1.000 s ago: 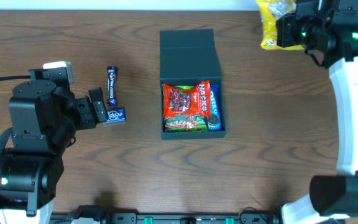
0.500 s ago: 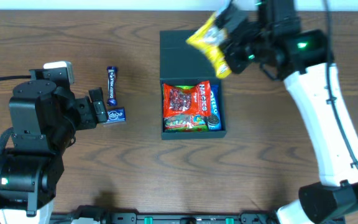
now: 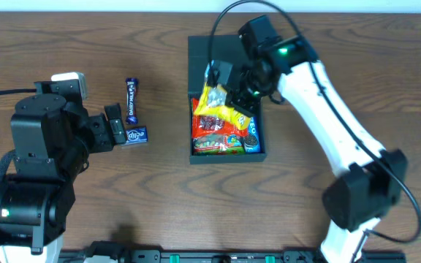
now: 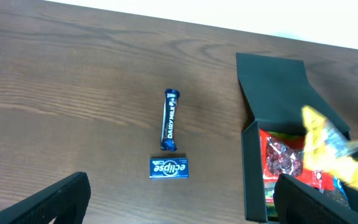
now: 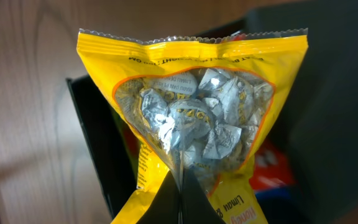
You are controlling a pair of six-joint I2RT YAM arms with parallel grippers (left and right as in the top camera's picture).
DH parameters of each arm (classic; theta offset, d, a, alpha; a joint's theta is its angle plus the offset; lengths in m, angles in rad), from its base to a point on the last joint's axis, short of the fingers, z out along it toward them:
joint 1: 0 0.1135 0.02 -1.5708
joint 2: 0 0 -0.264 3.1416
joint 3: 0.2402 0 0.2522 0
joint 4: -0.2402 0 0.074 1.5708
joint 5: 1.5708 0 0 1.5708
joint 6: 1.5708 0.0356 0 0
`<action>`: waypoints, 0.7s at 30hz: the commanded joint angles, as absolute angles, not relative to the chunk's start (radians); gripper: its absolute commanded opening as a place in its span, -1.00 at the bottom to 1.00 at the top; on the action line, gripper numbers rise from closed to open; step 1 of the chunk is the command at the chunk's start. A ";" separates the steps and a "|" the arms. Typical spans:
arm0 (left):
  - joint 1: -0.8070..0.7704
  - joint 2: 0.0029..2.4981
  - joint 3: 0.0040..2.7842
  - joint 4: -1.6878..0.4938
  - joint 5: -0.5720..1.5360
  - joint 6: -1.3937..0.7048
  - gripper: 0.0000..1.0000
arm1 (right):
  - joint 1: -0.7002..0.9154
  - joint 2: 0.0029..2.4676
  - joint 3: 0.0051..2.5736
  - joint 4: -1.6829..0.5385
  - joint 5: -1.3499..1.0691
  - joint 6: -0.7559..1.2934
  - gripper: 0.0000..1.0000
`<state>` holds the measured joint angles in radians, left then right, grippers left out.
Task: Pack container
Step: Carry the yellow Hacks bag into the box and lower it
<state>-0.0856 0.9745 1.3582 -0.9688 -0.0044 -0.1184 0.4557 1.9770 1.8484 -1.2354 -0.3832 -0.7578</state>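
**Yellow bag held over the open container**

The brown wooden surface (image 3: 327, 44) carries the dark container (image 3: 225, 155) at its middle, flap lid (image 3: 221, 52) folded back flat. Inside lie a red packet (image 3: 212, 123) and a blue Oreo pack (image 3: 252, 135). The right fingers (image 5: 178, 202) pinch a yellow bag (image 3: 220, 101) of foil-wrapped sweets, holding it over the container's rear half. The left fingers (image 3: 114, 126) are spread and empty, near a blue eclipse pack (image 3: 135, 136) and a Dairy Milk bar (image 3: 131, 100), both well left of the container.
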 commanded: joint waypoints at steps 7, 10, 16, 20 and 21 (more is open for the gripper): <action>-0.080 0.973 1.372 -0.970 -0.010 -0.100 0.90 | 0.500 2.140 1.842 -1.295 -0.474 -0.847 -0.98; -0.080 0.973 1.372 -0.971 -0.010 -0.100 0.90 | 0.508 2.175 1.842 -1.296 -0.471 -0.848 -0.97; -0.080 0.973 1.372 -0.976 -0.010 -0.100 0.90 | 0.517 2.226 1.841 -1.346 -0.468 -0.881 -0.97; -0.080 0.973 1.372 -0.976 -0.010 -0.100 0.90 | 0.521 2.246 1.836 -1.351 -0.468 -0.881 -0.97; -0.080 0.973 1.372 -0.976 -0.010 -0.100 0.90 | 0.522 2.252 1.836 -1.351 -0.468 -0.881 -0.97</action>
